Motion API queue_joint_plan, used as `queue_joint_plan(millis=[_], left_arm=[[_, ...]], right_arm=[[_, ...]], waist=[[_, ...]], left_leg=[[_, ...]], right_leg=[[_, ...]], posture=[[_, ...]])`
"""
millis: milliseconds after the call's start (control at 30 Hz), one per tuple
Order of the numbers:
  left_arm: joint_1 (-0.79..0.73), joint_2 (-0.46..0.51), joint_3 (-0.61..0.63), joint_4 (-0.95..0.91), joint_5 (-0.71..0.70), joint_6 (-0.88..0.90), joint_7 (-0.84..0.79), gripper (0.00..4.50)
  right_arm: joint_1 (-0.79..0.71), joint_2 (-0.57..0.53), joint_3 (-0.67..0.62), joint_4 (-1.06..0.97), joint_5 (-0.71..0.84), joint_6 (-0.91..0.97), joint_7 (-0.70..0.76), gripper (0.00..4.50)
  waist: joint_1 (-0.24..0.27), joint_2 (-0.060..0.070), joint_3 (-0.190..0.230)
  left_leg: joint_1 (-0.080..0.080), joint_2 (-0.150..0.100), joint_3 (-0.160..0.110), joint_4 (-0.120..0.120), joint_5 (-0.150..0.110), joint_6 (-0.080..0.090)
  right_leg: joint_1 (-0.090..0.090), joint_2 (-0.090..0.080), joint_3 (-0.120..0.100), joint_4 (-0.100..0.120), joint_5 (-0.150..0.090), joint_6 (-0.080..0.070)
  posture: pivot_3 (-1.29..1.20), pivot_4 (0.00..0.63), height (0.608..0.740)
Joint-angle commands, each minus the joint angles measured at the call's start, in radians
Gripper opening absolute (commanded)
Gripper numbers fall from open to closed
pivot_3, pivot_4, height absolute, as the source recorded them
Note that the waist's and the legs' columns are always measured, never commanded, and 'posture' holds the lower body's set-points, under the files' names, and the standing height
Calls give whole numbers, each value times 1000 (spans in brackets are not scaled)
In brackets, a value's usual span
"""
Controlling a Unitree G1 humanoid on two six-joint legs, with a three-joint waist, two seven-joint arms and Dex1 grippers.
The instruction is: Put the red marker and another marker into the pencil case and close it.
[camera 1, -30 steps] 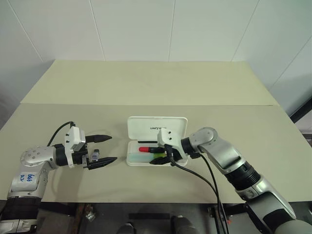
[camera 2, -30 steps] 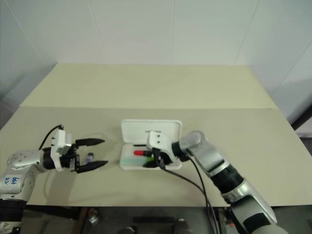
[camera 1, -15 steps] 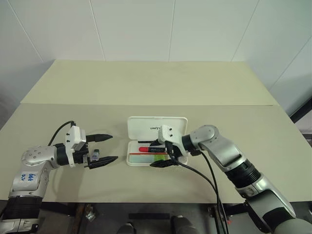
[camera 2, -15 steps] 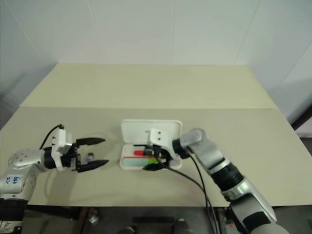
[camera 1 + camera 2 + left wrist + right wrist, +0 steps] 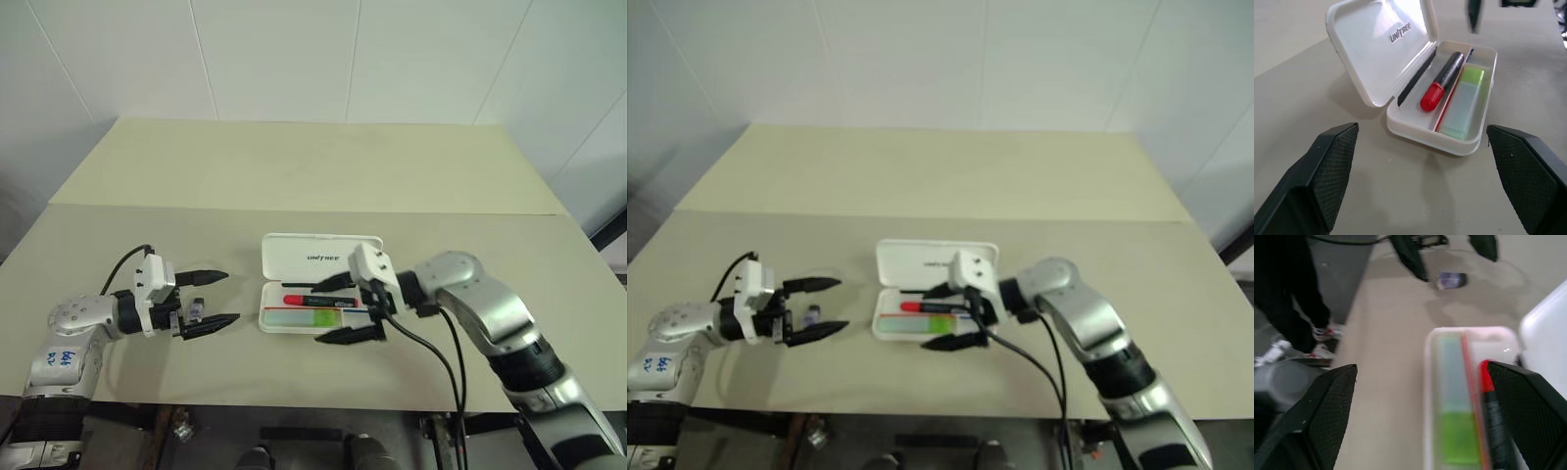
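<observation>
Desk [image 5: 294, 176]: pale beige, with a seam running across it behind the case; it carries everything else.
Pencil case [image 5: 319, 257]: white hard case at the middle of the desk's near half, lid standing open, tilted back away from the robot, dark lettering on the inner lid; the tray is open and faces up.
Right claw [image 5: 341, 310]: at the case's right end, fingers spread wide with one above the tray's far edge and one in front of its near edge; it holds nothing.
Left claw [image 5: 217, 298]: to the left of the case and apart from it, pointing toward it, fingers spread wide and empty.
Red marker [image 5: 1442, 82]: lies lengthwise in the far compartment of the tray, red cap toward the robot's left, black barrel toward the right.
Another marker [image 5: 1462, 102]: the pale mint-green highlighter, lying lengthwise in the near compartment just beside the red marker, its yellow-green end toward the right.
Small purple-grey object [image 5: 195, 310]: on the desk between the left claw's fingers; contact cannot be told.
</observation>
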Motion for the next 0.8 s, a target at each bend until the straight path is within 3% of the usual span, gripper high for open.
queue_joint_plan(millis=[33,233,433,800], left_arm=[[42,-21,52,-70,-21,-6,71,4500],[154,-72,91,-166,-13,-5,200,4500],[294,-223,70,-273,82,-50,438,4500],[376,-425,23,-353,210,-64,747,4500]], right_arm=[[67,-44,-117,-89,103,-36,36,4485],[167,-85,-246,-60,127,-148,17,4485],[206,-121,-378,99,115,-310,20,4485],[171,-126,-392,169,106,-373,-28,4485]], waist=[[1,0,0],[8,0,0],[15,-1,-1],[22,0,-1]], left_leg=[[0,0,0,0,0,0],[2,0,0,1,0,0],[2,-1,0,2,0,0],[3,-1,1,3,1,1]], right_leg=[[0,0,0,0,0,0],[2,0,0,1,0,0],[4,-1,0,-3,1,1],[5,0,1,-3,2,0]], posture=[[0,150,740],[0,150,740],[0,150,740],[0,150,740]])
